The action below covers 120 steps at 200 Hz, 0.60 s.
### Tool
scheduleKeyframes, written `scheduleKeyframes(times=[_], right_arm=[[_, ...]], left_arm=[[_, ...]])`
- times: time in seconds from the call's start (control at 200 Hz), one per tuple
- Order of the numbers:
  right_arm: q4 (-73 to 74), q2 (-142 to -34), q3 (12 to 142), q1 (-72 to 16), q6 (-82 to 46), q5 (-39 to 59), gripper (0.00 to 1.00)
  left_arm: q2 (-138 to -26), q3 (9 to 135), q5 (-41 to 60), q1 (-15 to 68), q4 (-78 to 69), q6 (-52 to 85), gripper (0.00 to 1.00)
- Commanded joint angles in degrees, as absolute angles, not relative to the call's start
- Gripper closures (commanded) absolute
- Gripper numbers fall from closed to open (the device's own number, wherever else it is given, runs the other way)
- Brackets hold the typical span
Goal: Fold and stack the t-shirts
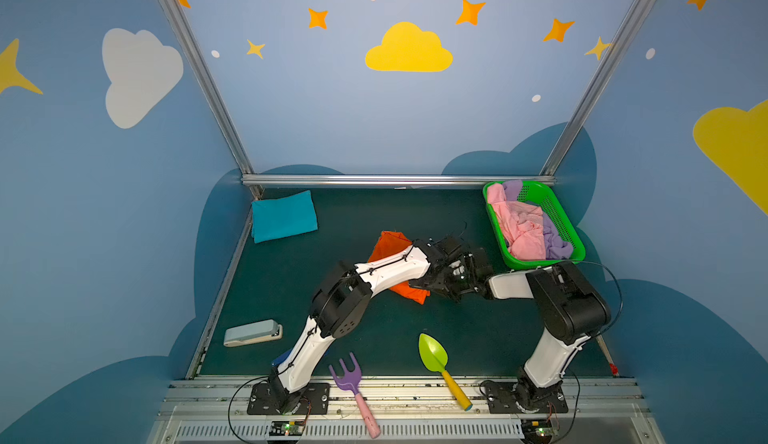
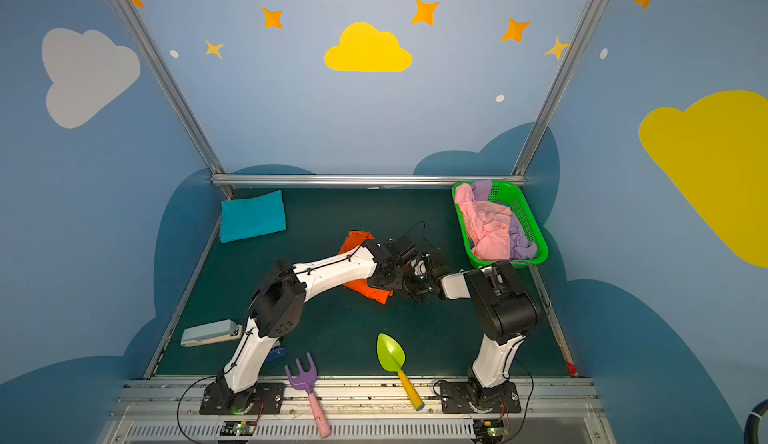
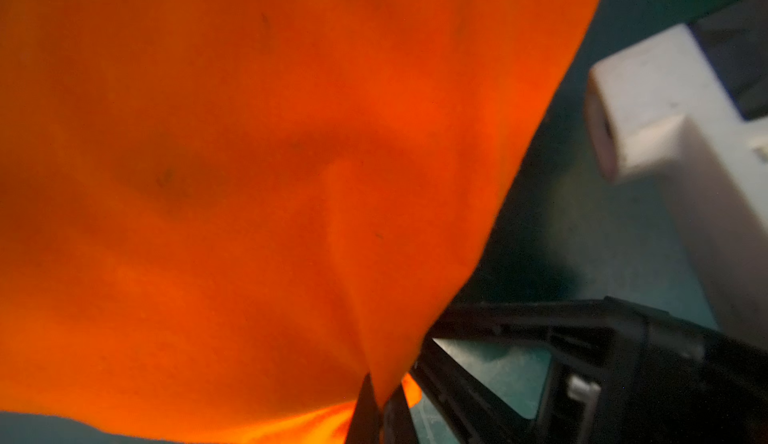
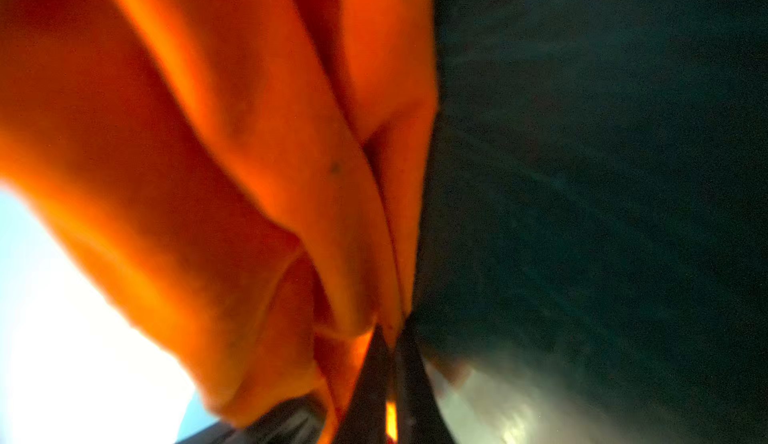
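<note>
Bright orange soft cloth t-shirt looks light and floppy, so my left gripper and right gripper each pinch a bunched edge.

Green table, folded teal t-shirt, basket, stapler, spade

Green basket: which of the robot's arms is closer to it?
The right arm: its black elbow sits by the near end of the basket. The left arm reaches in from the other side and ends at the orange shirt mid-table, clearly apart from it.
</note>
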State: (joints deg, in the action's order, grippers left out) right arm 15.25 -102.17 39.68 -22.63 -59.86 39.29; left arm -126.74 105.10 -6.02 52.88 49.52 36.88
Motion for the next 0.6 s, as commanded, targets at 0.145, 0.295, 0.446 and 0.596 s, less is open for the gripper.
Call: scheduleKeyframes(times=[0.145,0.295,0.446,0.596], right_arm=[[13.3,-99.0,38.9,-22.8,-61.1,40.7,0.78],[10.3,-96.2,37.0,-22.2,-60.1,40.3,0.79],[7.2,-94.0,37.0,-21.6,-58.5,39.6,0.79],[7.8,-95.2,37.3,-21.6,-58.4,40.3,0.95]], left_arm=[[-124.5,104.5,-5.8,52.7,49.7,36.9,0.96],[-124.5,104.2,-5.6,52.6,49.5,36.9,0.96],[-124.5,104.1,-5.5,52.5,49.6,36.9,0.96],[-124.6,104.1,-5.1,52.5,49.5,37.2,0.96]])
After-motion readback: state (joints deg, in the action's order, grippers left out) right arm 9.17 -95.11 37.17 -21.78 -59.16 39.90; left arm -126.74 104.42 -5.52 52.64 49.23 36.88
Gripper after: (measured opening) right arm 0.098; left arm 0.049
